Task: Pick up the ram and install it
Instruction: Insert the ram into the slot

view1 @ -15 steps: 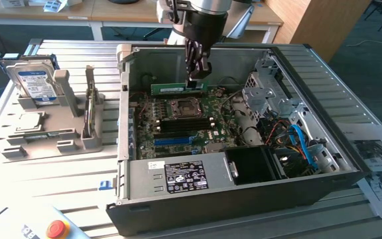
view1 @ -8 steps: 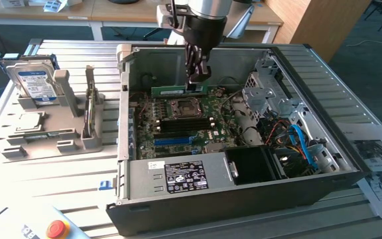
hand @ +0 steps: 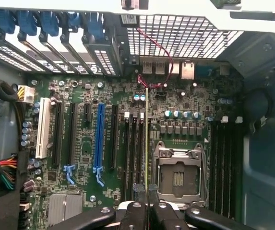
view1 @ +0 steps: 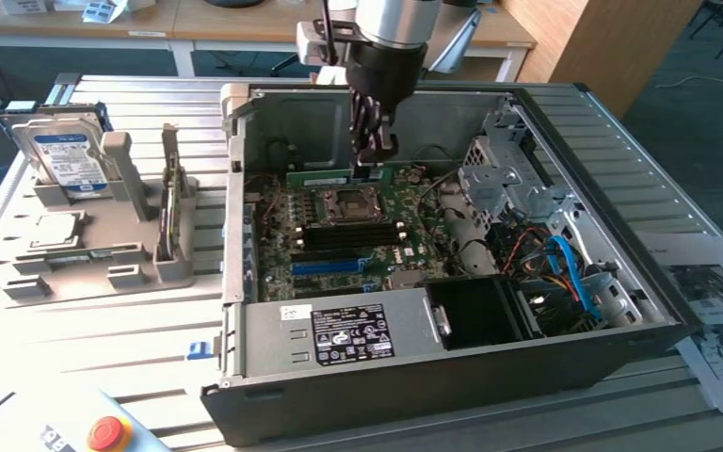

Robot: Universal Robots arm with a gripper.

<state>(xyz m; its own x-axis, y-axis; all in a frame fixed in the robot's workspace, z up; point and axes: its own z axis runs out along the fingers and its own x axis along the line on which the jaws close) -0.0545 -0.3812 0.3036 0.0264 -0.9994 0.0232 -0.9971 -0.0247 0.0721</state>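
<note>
Fingers (view1: 372, 141) of the gripper (view1: 376, 162), seen from the exterior view, clench the ram (view1: 321, 176); the arm reaches straight down into the open computer case (view1: 462, 377) above the motherboard (view1: 349, 235). From the wrist view, the gripper (hand: 147, 194) pinches the ram (hand: 147, 139) edge-on over the memory slots (hand: 133, 153), beside the processor socket (hand: 178, 175).

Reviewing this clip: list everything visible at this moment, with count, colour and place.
computer case: one, black and silver, open, centre of the scene.
motherboard: one, green, inside the case.
power supply: one, silver, labelled, case's near side.
holder: one, grey, exterior view's left of the case.
hard drive: one, silver, blue-white label, upright in the holder.
processor chip: one, silver, flat on the holder.
button: one, red, exterior view's lower left.
papers: several, white, exterior view's right of the case.
ram: one, green, gripped above the motherboard.
claw: one, black, shut on the ram.
</note>
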